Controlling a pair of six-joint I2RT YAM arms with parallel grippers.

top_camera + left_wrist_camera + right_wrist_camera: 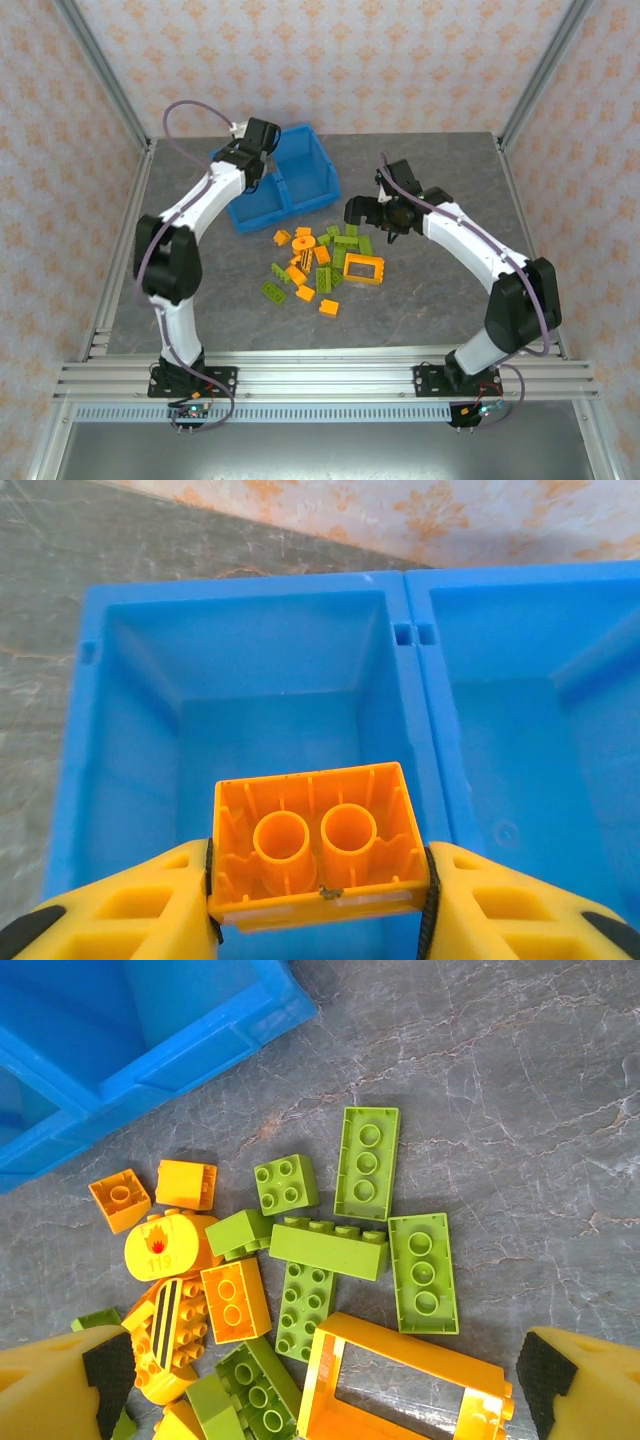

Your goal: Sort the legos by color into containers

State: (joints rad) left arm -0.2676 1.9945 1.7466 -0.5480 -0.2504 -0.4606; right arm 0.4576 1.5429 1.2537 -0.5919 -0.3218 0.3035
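I work in a robot lab test cell: silver aluminium frame posts point(103, 70), peach flower-patterned wall panels point(330, 60), a grey marble-look worktop point(420, 310), and a slotted metal mounting rail point(320, 380) under my bases.

One bin, two compartments, bricks in two colours.
There is one bright blue plastic bin point(303, 172) with two square compartments point(270, 710). The heap holds one large orange open rectangular frame point(363, 268), about eight small orange plastic bricks point(328, 307) and about ten lime-green plastic bricks point(271, 291); they overlap, so the exact count is unsure. One more orange square plastic brick point(318, 845) is apart from the heap.
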